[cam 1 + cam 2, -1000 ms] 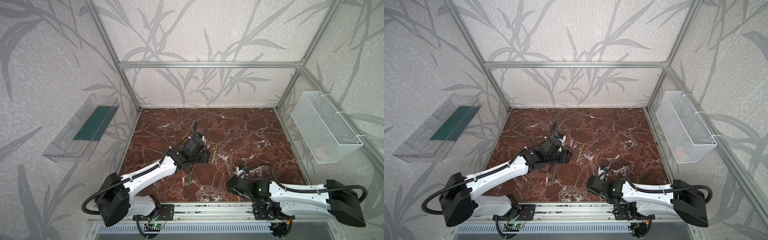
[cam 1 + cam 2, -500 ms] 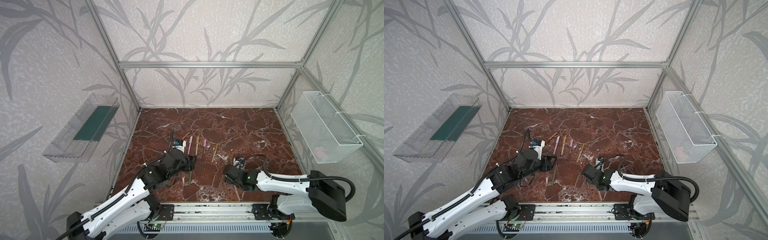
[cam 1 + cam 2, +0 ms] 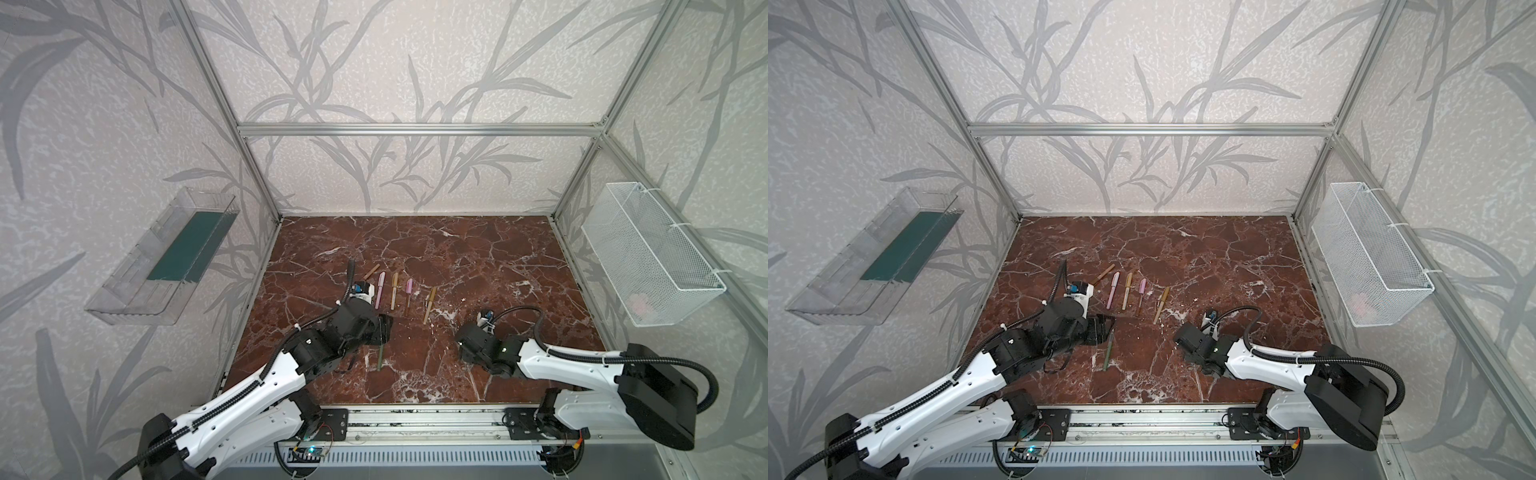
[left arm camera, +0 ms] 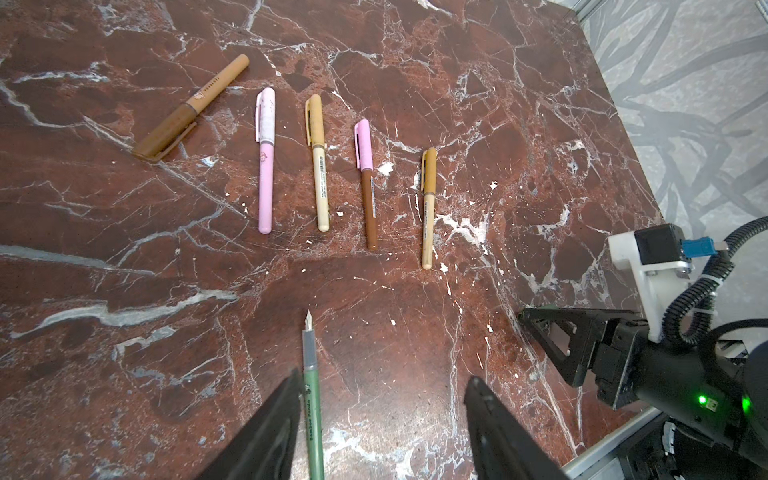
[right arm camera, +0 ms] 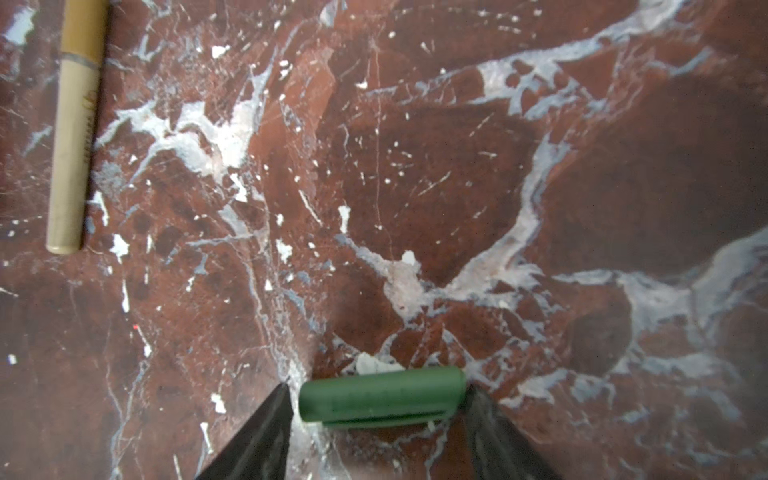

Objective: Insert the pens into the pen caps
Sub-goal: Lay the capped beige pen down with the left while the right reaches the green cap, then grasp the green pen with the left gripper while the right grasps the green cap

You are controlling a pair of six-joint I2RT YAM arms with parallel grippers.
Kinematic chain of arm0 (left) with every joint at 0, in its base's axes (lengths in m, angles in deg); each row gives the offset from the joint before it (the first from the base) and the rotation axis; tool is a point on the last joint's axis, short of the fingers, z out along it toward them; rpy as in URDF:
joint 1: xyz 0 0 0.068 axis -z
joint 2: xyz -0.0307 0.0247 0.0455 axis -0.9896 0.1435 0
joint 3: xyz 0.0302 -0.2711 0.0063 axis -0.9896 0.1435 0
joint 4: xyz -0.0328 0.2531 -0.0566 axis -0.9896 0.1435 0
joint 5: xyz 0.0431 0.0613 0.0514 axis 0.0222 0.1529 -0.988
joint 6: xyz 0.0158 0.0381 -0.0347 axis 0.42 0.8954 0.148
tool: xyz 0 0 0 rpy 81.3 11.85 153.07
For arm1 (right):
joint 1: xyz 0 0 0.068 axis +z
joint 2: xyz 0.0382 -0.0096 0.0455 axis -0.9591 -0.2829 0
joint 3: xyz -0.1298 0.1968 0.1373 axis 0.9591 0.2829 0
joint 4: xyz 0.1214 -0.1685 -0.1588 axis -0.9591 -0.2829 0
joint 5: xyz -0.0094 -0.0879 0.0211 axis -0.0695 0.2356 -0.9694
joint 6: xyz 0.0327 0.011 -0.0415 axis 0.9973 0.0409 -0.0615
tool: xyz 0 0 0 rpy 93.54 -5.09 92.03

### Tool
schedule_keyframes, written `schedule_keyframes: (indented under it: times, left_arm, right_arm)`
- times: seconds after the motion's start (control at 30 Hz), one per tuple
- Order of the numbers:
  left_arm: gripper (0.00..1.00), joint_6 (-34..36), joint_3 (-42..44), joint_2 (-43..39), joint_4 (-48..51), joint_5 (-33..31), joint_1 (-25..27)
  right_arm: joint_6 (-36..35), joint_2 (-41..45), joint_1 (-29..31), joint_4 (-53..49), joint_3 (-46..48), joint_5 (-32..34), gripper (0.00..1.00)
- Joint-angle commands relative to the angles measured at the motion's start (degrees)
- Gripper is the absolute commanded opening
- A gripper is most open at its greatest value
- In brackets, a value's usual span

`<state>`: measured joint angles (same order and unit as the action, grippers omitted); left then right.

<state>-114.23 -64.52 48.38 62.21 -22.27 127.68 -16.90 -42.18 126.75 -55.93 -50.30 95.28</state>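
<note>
The green pen (image 4: 312, 399) lies uncapped on the marble table (image 4: 415, 332), its nib pointing toward five capped pens (image 4: 319, 166) in a row beyond it; the left gripper (image 4: 382, 377) straddles it, jaws spread, gripping nothing; well to its right, the green cap (image 5: 382, 397) is held off the table between the jaws of the right gripper (image 5: 377, 386).
</note>
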Motion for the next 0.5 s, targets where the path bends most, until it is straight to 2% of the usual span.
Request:
schedule_keyframes:
  times: [0.0, 0.1, 0.2, 0.47]
  left_arm:
    - [0.64, -0.5, 0.1, -0.5, 0.4, -1.4, -0.2]
    - [0.64, -0.5, 0.0, -0.1, 0.4, -1.5, -0.2]
    - [0.64, -0.4, -0.1, 0.1, 0.7, -1.6, -0.2]
    - [0.64, 0.2, -0.7, 0.2, 0.6, -1.6, -0.2]
  right_arm:
    - [-3.2, -0.7, -1.8, 3.1, 0.5, -2.8, 0.66]
    - [-5.4, -2.6, -3.2, 4.6, -1.1, -4.1, 0.66]
    - [-8.3, -5.8, -2.9, -0.1, -6.7, -7.5, 0.65]
    - [-11.0, -11.4, -0.9, -6.9, -13.4, -6.1, 0.65]
